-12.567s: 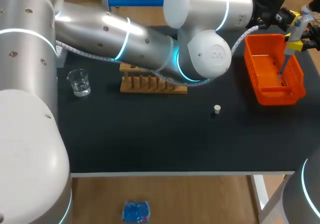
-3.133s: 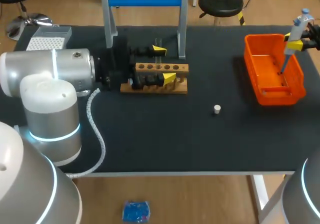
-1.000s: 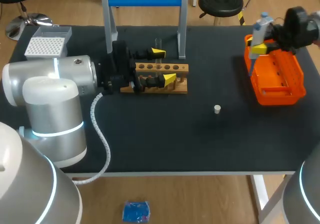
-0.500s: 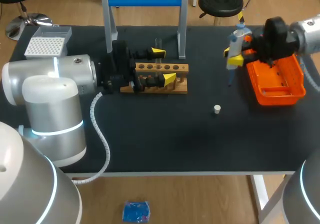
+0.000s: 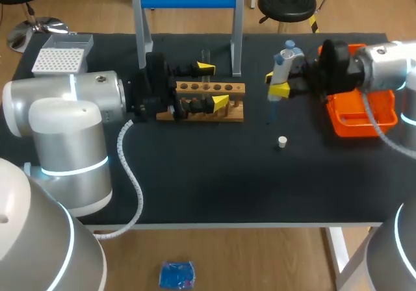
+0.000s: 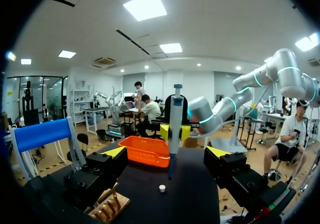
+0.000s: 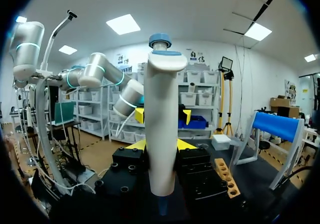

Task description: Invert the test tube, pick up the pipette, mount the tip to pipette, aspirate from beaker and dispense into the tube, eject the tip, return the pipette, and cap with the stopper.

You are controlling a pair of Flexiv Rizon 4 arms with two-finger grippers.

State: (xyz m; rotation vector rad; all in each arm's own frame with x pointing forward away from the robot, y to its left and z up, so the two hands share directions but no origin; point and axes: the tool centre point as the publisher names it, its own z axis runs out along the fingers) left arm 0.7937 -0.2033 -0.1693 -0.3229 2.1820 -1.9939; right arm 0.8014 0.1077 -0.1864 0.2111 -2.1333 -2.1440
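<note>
The right arm reaches in level over the worktop, its end effector (image 5: 275, 84) clamped on the upright pipette (image 5: 284, 62), which hangs in the air to the right of the wooden rack (image 5: 233, 88). The left arm lies low and bent beside the rack, its end effector (image 5: 212, 83) spread wide at the rack. The clear test tube (image 5: 205, 56) at the rack's far side is faint, and the pipette's lower end is hard to make out.

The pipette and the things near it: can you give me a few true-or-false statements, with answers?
1. The right gripper is shut on the pipette. True.
2. The pipette lies inside the orange bin. False: it is held upright over the table, beside the bin.
3. The white stopper stands on the table. True.
4. The left gripper holds the stopper. False: it is open, at the wooden rack.
</note>
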